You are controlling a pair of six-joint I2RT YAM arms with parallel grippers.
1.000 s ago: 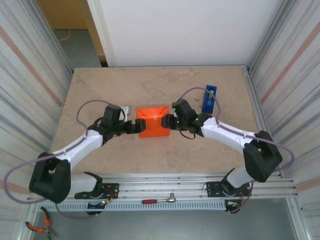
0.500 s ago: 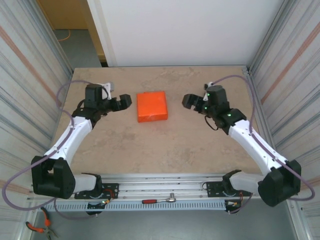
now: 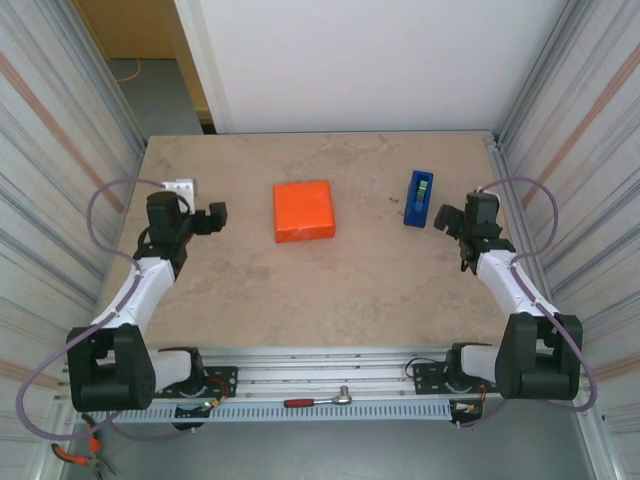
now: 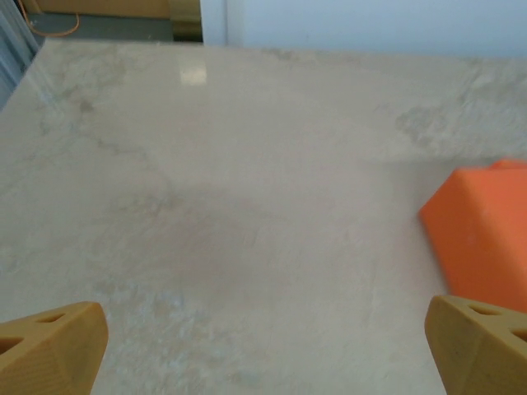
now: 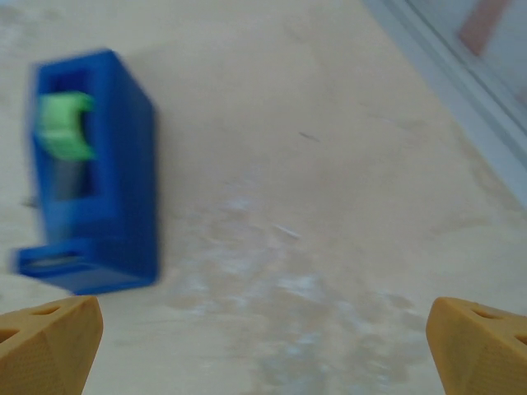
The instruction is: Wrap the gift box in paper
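The orange paper [image 3: 303, 211] lies folded tight into a squarish parcel at the table's middle. The pink gift box is hidden under it. One corner of the orange parcel [image 4: 486, 239] shows at the right of the left wrist view. My left gripper [image 3: 213, 217] hovers open well to the parcel's left, with nothing between its tan fingertips [image 4: 49, 346]. My right gripper [image 3: 447, 215] is open far to the right, just beside the blue tape dispenser [image 3: 419, 197], and it holds nothing. The right wrist view is blurred.
The blue tape dispenser [image 5: 95, 173] with its green roll stands right of the parcel. A small white object [image 3: 180, 186] is fixed to the left arm's wrist. Corrugated walls [image 3: 60, 160] close both sides. A ratchet [image 3: 320, 400] rests on the front rail.
Both grippers have let go of the parcel and swung outward, left arm to the left and right arm to the right. The parcel now sits alone, slightly farther back.
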